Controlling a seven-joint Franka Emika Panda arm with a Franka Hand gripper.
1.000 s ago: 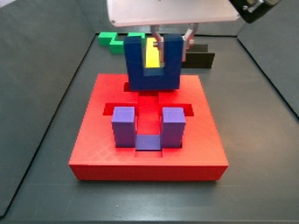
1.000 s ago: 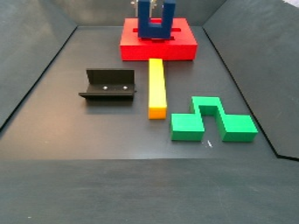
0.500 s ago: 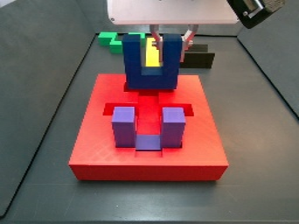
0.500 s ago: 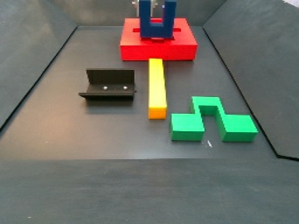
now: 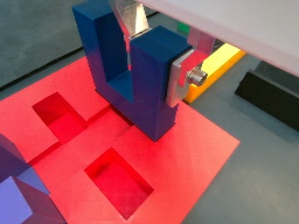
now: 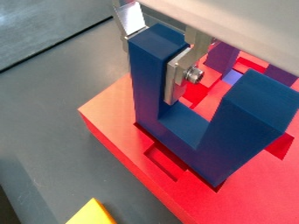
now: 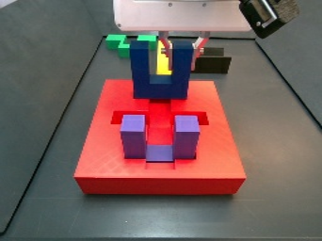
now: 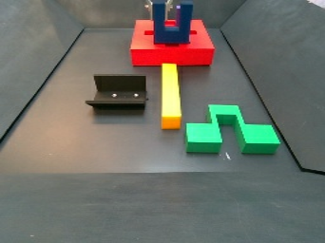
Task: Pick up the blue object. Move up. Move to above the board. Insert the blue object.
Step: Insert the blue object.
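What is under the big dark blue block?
The red board lies under the blue object, which the gripper holds by one prong above it. Empty slots show nearby. The patch directly beneath the block's base is covered.

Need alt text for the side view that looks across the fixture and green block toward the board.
At the far end of a dark floor, the gripper holds the blue object upright on the red board. Nearer the camera, a long yellow bar runs from the board toward a green block, with the dark fixture beside the bar.
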